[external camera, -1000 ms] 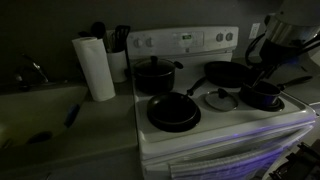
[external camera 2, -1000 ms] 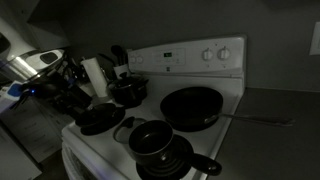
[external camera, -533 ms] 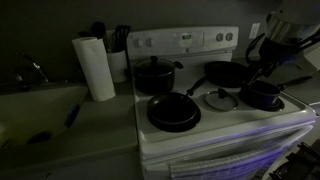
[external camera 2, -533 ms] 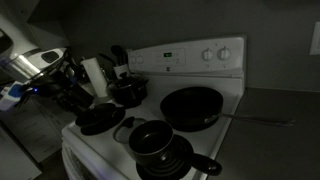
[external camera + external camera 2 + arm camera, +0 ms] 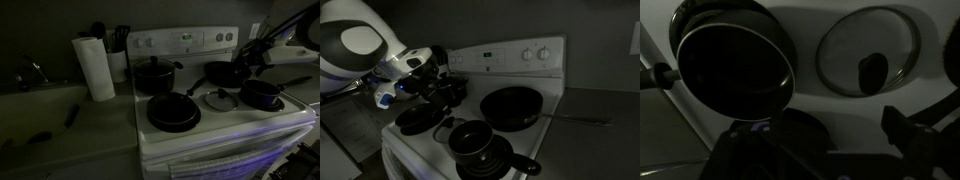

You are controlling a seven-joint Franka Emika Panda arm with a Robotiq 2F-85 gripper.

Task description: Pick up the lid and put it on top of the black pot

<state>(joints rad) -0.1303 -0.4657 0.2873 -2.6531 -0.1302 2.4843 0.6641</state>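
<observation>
Looking down through the wrist view, we see the gripper (image 5: 825, 135) released: its two fingers are spread wide with nothing between them, and it hangs in the air above the stove top (image 5: 235, 118). The lid (image 5: 850, 45) lies flat on the white surface, dark knob up, clear of the fingers. Just beside it in that view sits a black pan (image 5: 730, 70) with a shiny rim and a handle; we cannot tell which pan it is. In an exterior view the lid rests at the front of the stove, between the wide frying pan (image 5: 173, 113) and the black pot (image 5: 262, 95), near both. The black pot stands uncovered. A covered two-handled pot (image 5: 155, 75) and another pan (image 5: 225, 72) occupy the back. A paper towel roll (image 5: 97, 68) stands on the counter beside the stove.
</observation>
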